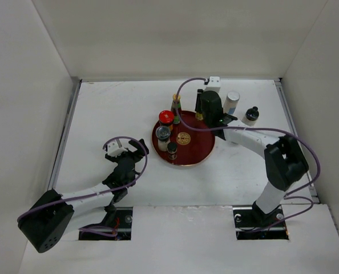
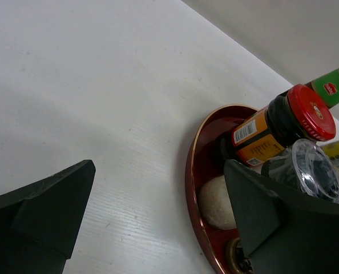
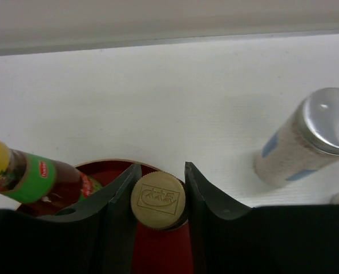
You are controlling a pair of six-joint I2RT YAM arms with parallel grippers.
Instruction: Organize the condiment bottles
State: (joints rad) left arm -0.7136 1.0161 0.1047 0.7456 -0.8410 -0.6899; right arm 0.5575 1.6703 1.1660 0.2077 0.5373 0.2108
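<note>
Right wrist view: a tan-capped bottle (image 3: 157, 200) sits between the two dark fingers of the right end effector (image 3: 160, 174), which is closed narrowly on the cap from both sides. The cap is stamped with a framed emblem – the characters inside are too faint to read. Under it shows the dark-red tray (image 3: 104, 165); whether the bottle rests on the tray or is lifted off it cannot be told.

Just left of the fingers a green bottle (image 3: 29, 174) with a yellow cap leans across the view. Its green label carries a small red oval logo, too small to read. Off to the right, apart from the tray, a cream cylinder (image 3: 298, 145) with a silver top and blue print stands on the white desk (image 1: 112, 103).

From above, the right end effector hides its bottle at the tray's far right rim. A red-capped jar (image 1: 165, 117), a clear-lidded jar (image 1: 163, 133) and a small dark bottle (image 1: 172, 149) stand along the tray's left side, around the gold emblem at its centre. A black-capped bottle (image 1: 251, 115) stands on the desk, right of the cream cylinder.

Seen from the left wrist, the red-capped jar wears an orange-yellow label with a barcode panel and fine print that cannot be made out.

The left end effector (image 1: 130, 153) hangs near the tray's left rim, jaws spread wide – holding nothing.
</note>
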